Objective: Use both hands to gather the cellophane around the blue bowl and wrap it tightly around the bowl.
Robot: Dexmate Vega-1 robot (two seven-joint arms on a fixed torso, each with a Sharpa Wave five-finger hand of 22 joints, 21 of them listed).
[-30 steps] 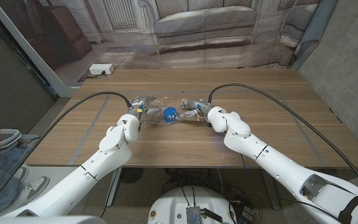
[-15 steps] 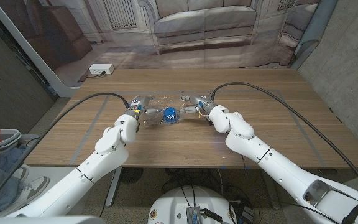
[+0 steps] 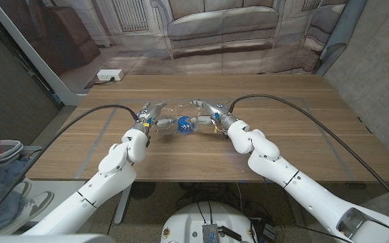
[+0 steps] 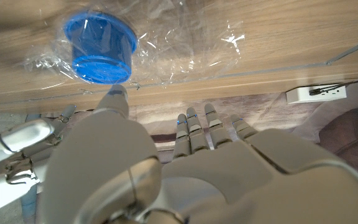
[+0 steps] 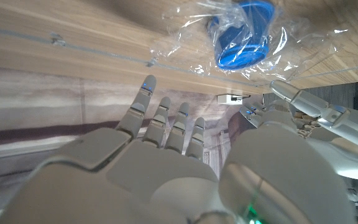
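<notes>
A small blue bowl (image 3: 184,123) sits on a crumpled sheet of clear cellophane (image 3: 171,111) at the middle of the wooden table (image 3: 282,128). My left hand (image 3: 148,115) is just left of the sheet and my right hand (image 3: 210,112) just right of it, both with fingers stretched out and apart, holding nothing. In the left wrist view the bowl (image 4: 101,48) lies in the cellophane (image 4: 185,46) beyond my left hand (image 4: 185,162), with my right hand (image 4: 23,140) alongside. In the right wrist view the bowl (image 5: 244,34) and cellophane (image 5: 185,43) lie beyond my right hand (image 5: 166,162), near my left hand (image 5: 316,106).
Grey tape lines (image 3: 90,158) mark the tabletop. A white power strip (image 3: 110,75) lies on the table's far left corner and also shows as the power strip (image 4: 316,93) in the left wrist view. Black cables run along both arms.
Both hands have opened, their fingers stretching out toward the table's far side on either side of the bowl. The right arm has shifted a little leftward. The bowl stays put.
</notes>
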